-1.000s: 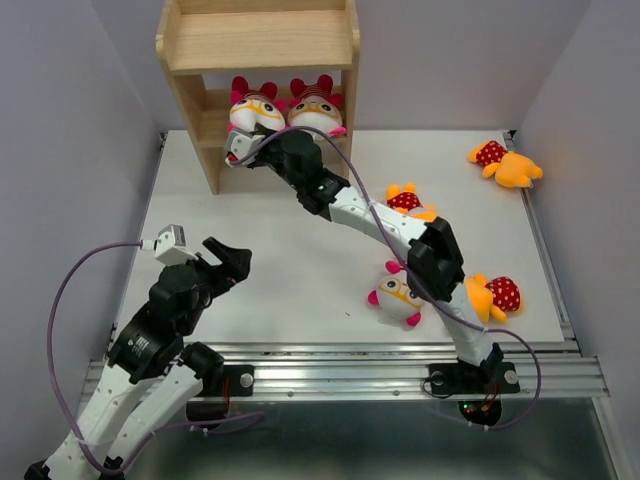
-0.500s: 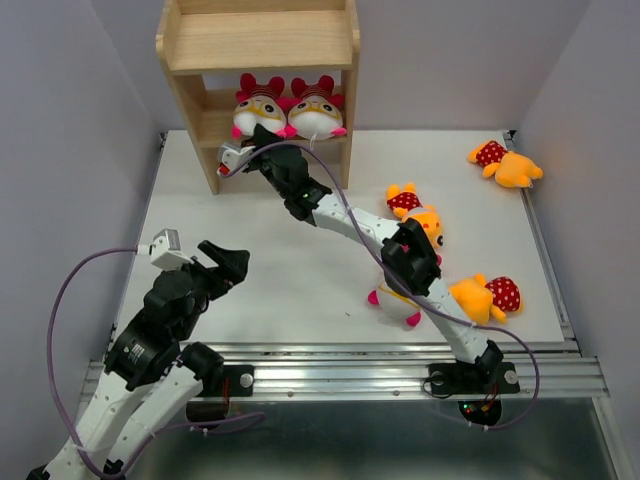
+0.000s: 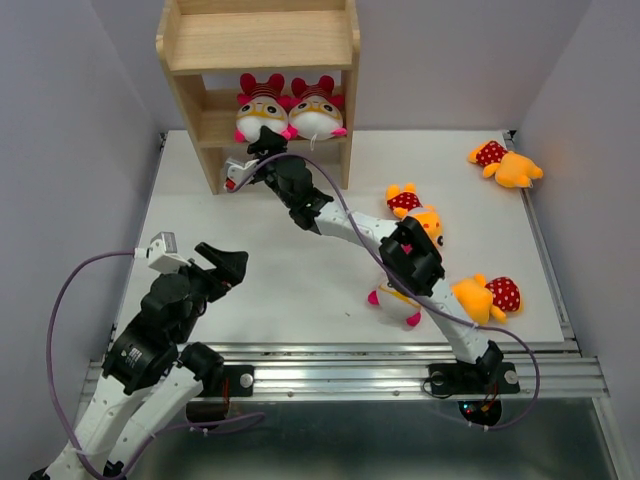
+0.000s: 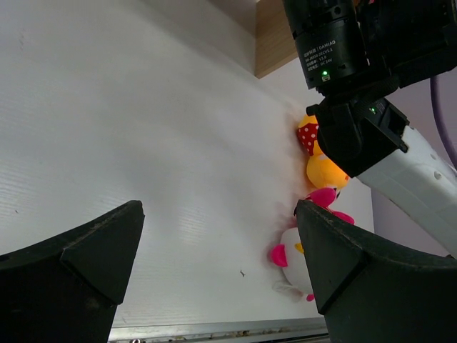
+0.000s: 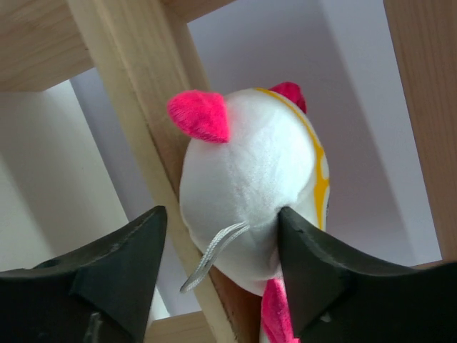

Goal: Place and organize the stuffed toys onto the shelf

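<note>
right gripper (image 3: 262,141) outstretched at shelf (image 3: 255,40), jaws apart

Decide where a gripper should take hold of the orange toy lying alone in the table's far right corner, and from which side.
Probably from straight above, closing across the red dotted body of the orange toy. It lies flat on the table, its body narrower than its head, and the wall is close beside it, so a sideways approach looks cramped.

Black-and-white arms (image 3: 360,225), purple cables (image 4: 435,100)
</note>
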### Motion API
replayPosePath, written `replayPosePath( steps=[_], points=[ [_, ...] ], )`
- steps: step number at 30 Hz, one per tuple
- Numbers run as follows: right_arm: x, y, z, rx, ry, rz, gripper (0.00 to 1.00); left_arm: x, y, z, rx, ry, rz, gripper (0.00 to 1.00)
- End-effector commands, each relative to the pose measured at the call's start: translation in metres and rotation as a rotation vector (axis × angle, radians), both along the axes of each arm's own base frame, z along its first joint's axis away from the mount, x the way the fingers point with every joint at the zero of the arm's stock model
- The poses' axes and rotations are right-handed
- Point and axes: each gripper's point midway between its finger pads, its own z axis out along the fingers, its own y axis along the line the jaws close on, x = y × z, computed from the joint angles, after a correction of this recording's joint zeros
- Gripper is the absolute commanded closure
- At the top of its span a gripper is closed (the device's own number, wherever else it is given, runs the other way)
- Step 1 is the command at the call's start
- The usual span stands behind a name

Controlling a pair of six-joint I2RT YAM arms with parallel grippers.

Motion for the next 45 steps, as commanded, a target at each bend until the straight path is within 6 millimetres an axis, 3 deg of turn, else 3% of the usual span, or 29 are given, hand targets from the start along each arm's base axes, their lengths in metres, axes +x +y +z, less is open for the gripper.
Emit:
replayPosePath(
  steps=[1,13,20,21,25,27,31,32,33,35,37,38,40,43,45],
  points=[
    [-0.014,-0.017,0.061,0.103,-0.091,0.013,0.3,0.002,0.001,0.003,-0.009,-0.016,0.012,0.01],
    [-0.032,-0.026,0.081,0.144,-0.107,0.058,0.01,0.007,-0.006,0.0,0.0,-0.007,-0.012,0.01],
    [-0.047,-0.031,0.092,0.158,-0.093,0.084,0.0,0.009,-0.012,0.0,0.003,-0.009,-0.037,0.01],
    [-0.046,-0.03,0.086,0.15,-0.082,0.085,0.0,0.009,-0.013,0.001,0.003,-0.011,-0.044,0.01],
    [-0.07,-0.034,0.106,0.177,-0.039,0.125,0.0,0.011,-0.023,0.001,0.009,-0.025,-0.094,0.01],
    [-0.083,-0.034,0.104,0.175,0.025,0.162,0.0,0.012,-0.033,0.006,-0.002,-0.045,-0.146,0.01],
    [-0.121,-0.036,0.096,0.129,0.187,0.265,0.0,0.015,-0.049,0.007,-0.002,-0.063,-0.222,0.01],
    [-0.128,-0.04,0.071,0.056,0.306,0.268,0.0,0.015,-0.052,0.005,0.003,-0.064,-0.238,0.01],
    [-0.14,-0.044,0.081,0.09,0.384,0.292,0.0,0.016,-0.056,0.004,0.001,-0.058,-0.257,0.01],
    [-0.163,-0.044,0.068,0.063,0.532,0.359,0.0,0.018,-0.062,0.002,-0.001,-0.063,-0.28,0.01],
    [-0.206,-0.055,0.047,-0.001,0.733,0.453,0.0,0.02,-0.069,-0.001,-0.004,-0.06,-0.306,0.01],
    [-0.224,-0.065,0.031,-0.043,0.83,0.465,0.0,0.02,-0.071,-0.003,-0.006,-0.056,-0.311,0.01],
    [-0.265,-0.077,0.018,-0.076,0.978,0.559,0.0,0.023,-0.075,-0.005,-0.009,-0.053,-0.326,0.01],
    [-0.305,-0.116,-0.012,-0.138,1.154,0.607,0.0,0.026,-0.077,-0.008,-0.01,-0.05,-0.327,0.02],
    [-0.321,-0.143,-0.028,-0.158,1.257,0.621,0.0,0.026,-0.079,-0.012,-0.009,-0.039,-0.333,0.01]
  ],
)
